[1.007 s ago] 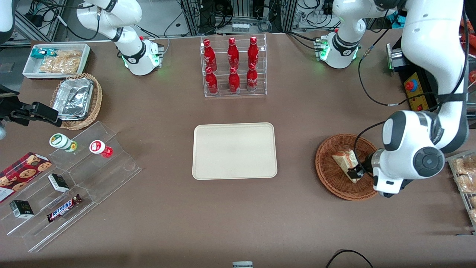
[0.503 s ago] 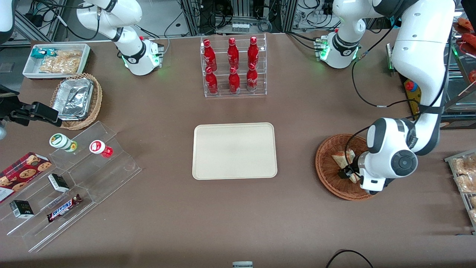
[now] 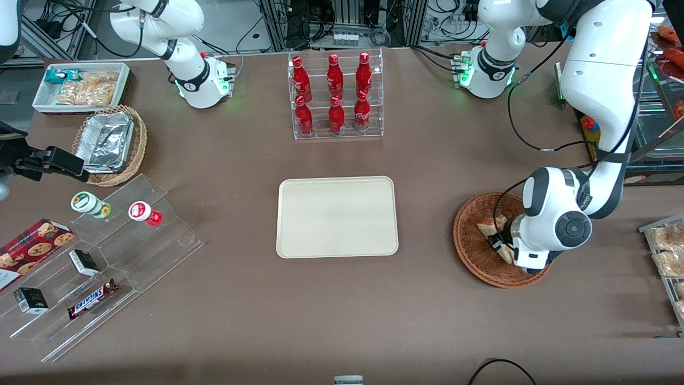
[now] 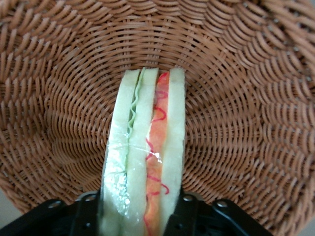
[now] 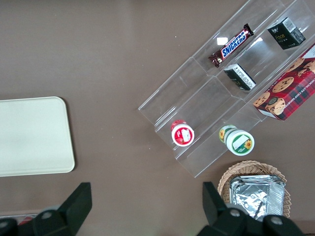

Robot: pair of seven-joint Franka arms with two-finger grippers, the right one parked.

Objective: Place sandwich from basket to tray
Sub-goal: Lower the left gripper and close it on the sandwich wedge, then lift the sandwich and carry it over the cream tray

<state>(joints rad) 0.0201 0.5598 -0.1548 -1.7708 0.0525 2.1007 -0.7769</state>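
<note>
The sandwich [image 3: 490,227], a wedge of pale bread with green and orange-red filling, lies in the round reddish-brown basket [image 3: 469,251] toward the working arm's end of the table. My left gripper [image 3: 499,246] is down inside the basket. In the left wrist view the sandwich [image 4: 145,142] stands edge-on between the two black fingers [image 4: 89,212], which press against both of its bread faces, so the gripper [image 4: 140,209] is shut on it, with woven basket wall [image 4: 236,98] all round. The cream tray [image 3: 336,216] lies flat mid-table with nothing on it.
A clear rack of red bottles [image 3: 335,96] stands farther from the front camera than the tray. Toward the parked arm's end are a tan basket with foil trays [image 3: 109,141], a white snack bin [image 3: 80,85] and a clear stepped stand with snacks [image 3: 107,262]. A wire rack of baked goods [image 3: 668,256] sits beside the basket.
The left arm has swung toward the tray's side and lowered over the basket, bringing the gripper onto the sandwich. The sandwich has stayed in the basket.
</note>
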